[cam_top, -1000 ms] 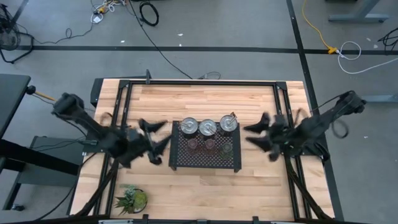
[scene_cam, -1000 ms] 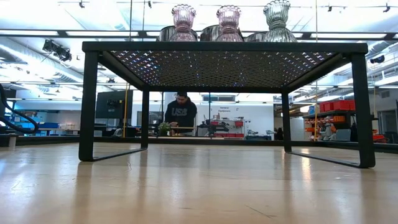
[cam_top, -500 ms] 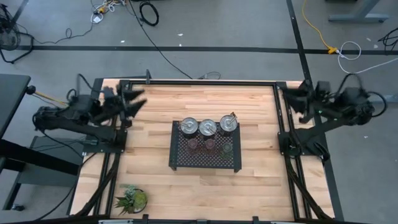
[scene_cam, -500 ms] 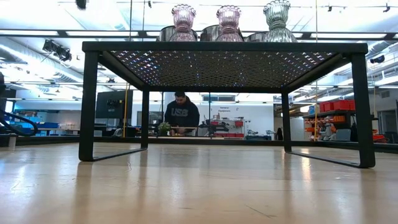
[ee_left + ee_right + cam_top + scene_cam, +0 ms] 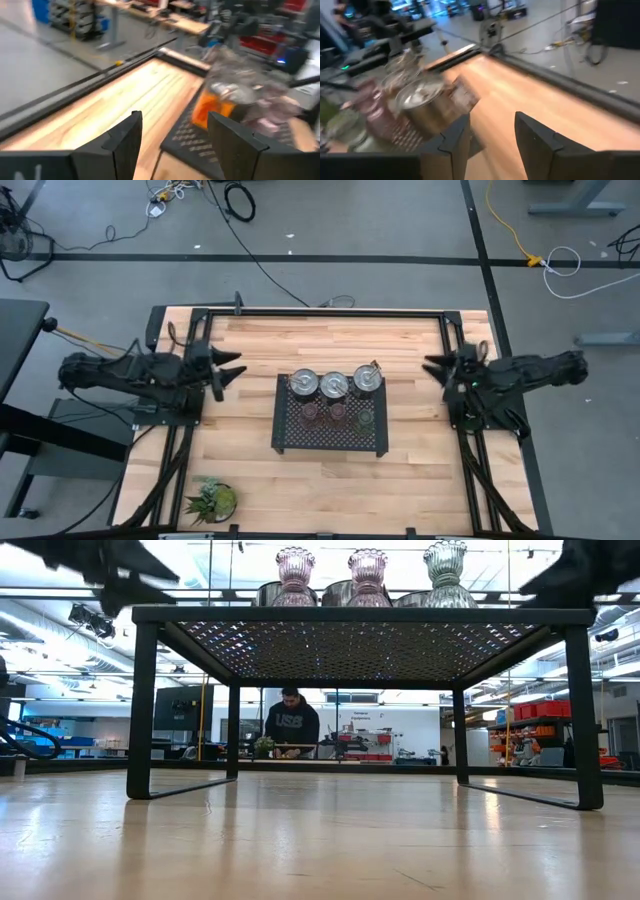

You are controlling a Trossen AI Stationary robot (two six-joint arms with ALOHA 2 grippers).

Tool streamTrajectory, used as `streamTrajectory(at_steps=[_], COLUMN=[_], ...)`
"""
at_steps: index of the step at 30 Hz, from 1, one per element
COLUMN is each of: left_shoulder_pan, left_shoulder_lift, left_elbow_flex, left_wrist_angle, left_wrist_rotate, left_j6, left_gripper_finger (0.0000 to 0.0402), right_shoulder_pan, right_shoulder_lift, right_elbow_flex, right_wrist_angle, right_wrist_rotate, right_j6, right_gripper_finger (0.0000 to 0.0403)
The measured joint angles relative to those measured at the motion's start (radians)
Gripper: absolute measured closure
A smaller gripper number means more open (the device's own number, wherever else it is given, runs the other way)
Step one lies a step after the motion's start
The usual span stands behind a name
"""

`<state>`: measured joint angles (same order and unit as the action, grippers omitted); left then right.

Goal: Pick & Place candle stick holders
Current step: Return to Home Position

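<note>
Three shiny silver candle stick holders (image 5: 332, 385) stand in a row along the far side of the black mesh tray (image 5: 330, 442). Three tinted glass holders (image 5: 337, 413) stand in a row in front of them, two pinkish (image 5: 295, 565) and one greenish (image 5: 445, 562). My left gripper (image 5: 228, 372) is open and empty, left of the tray and above the table, pointing at it. It also shows in the left wrist view (image 5: 175, 145). My right gripper (image 5: 437, 368) is open and empty, right of the tray. It also shows in the right wrist view (image 5: 492, 145).
A small green potted plant (image 5: 212, 500) stands near the table's front left corner. The tray stands on thin black legs (image 5: 143, 705) above the wooden table top (image 5: 420, 460). Black frame rails (image 5: 320, 312) run along the table's far edge and sides. A person (image 5: 290, 725) stands far off in the room.
Both grippers have drawn back from beside the tray, outward and toward the table's far edge. They have then swung back in toward the tray's left and right sides. The holders and the tray have stayed in place.
</note>
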<state>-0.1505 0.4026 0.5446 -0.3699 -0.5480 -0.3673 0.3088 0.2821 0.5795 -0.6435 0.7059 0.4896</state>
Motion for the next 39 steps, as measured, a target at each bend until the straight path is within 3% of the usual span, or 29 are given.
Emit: streamTrajectory(at_steps=[5,10,18,21,23,26,32,34,37,39], left_shoulder_pan=[0.0,0.0,0.015,0.015,0.015,0.015,0.012,0.012,0.012,0.011], left_shoulder_lift=[0.0,0.002,0.001,0.002,0.001,0.001,0.002,0.003,0.003,0.003], left_elbow_flex=[-0.12,-0.263,-0.451,-0.487,-0.49,-0.49,-0.49,-0.49,-0.491,-0.491], left_wrist_angle=[0.094,0.333,0.664,0.759,0.778,0.767,0.627,0.569,0.523,0.524], left_wrist_rotate=[-0.035,-0.017,-0.057,-0.046,-0.029,-0.025,-0.024,-0.021,0.05,0.075], left_j6=[-0.078,-0.091,-0.069,-0.071,-0.066,-0.066,-0.15,-0.168,-0.167,-0.148], left_gripper_finger=[0.0175,0.0175,0.0175,0.0175,0.0175,0.0175,0.0175,0.0175,0.0175,0.0175], right_shoulder_pan=[-0.001,-0.032,-0.244,-0.316,-0.338,-0.346,-0.346,-0.346,-0.346,-0.346], right_shoulder_lift=[-0.075,-0.124,-0.167,-0.167,-0.165,-0.151,-0.146,-0.146,-0.146,-0.146], right_elbow_flex=[-0.215,-0.357,-0.381,-0.381,-0.381,-0.381,-0.38,-0.38,-0.38,-0.38], right_wrist_angle=[0.28,0.533,0.592,0.628,0.617,0.536,0.301,0.233,0.151,0.134], right_wrist_rotate=[-0.088,-0.083,-0.196,-0.33,-0.431,-0.452,-0.312,-0.319,-0.411,-0.527], right_j6=[-0.014,-0.093,-0.131,-0.102,-0.063,-0.051,0.16,0.251,0.277,0.251], right_gripper_finger=[0.025,0.025,0.025,0.025,0.025,0.025,0.025,0.025,0.025,0.025])
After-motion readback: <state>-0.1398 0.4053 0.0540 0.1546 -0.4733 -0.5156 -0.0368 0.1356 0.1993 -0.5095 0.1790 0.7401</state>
